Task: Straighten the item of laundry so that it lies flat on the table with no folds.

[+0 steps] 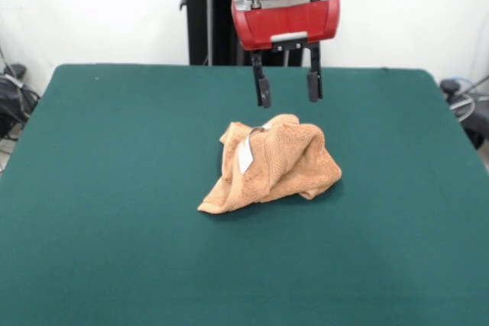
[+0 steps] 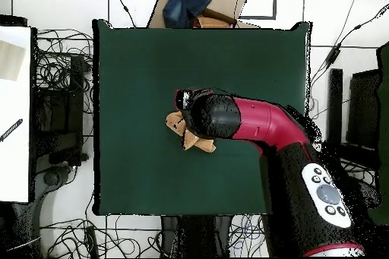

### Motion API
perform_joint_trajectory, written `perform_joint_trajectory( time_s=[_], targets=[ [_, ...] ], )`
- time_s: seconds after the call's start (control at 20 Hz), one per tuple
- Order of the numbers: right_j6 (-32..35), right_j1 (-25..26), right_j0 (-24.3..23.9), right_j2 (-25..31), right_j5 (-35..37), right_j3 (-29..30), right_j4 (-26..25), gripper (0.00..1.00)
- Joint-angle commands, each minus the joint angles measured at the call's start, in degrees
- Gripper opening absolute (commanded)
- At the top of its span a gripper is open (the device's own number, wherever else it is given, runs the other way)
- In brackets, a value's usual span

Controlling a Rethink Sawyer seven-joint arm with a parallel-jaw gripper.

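Tool (image 1: 288, 88), front view: two dark fingers hang spread apart beneath a red wrist housing (image 1: 286, 17), holding nothing, their tips poised above the towel (image 1: 269, 164) with a strip of green visible between tips and cloth. A black cylindrical section sits atop the red housing, and a small pale plate is fixed at the housing's lower edge; no writing can be read on it.

Towel: orange-tan terry cloth, heaped in a crumpled mound near the middle of the bench (image 1: 99, 188), with several folds and one corner trailing toward the lower left of the front view. A small white label (image 1: 245, 156) lies on its upper left slope; any print on it is too small to read. A band of flatter weave runs along the edge beside the label.

Overhead view: the red and black arm (image 2: 258, 123) reaches in from the lower right and covers most of the towel (image 2: 176, 124), leaving only tan patches showing at the arm's left end. Round buttons show on a pale panel (image 2: 327, 193) on the arm's lower section; no lettering is legible.

Bench surround: dark green top, with cables (image 2: 57, 70) strewn on the floor to the left and a cardboard box (image 2: 220, 1) at the top edge.
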Motion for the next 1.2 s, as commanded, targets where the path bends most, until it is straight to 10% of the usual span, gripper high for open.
perform_joint_trajectory(
  time_s=[0.05, 1.2],
  targets=[
    [2.8, 1.0, 0.6, 2.7, -2.4, 4.4, -1.9, 1.00],
    [4.5, -0.2, 1.7, 1.8, -3.4, 5.6, -1.9, 1.00]
  ],
)
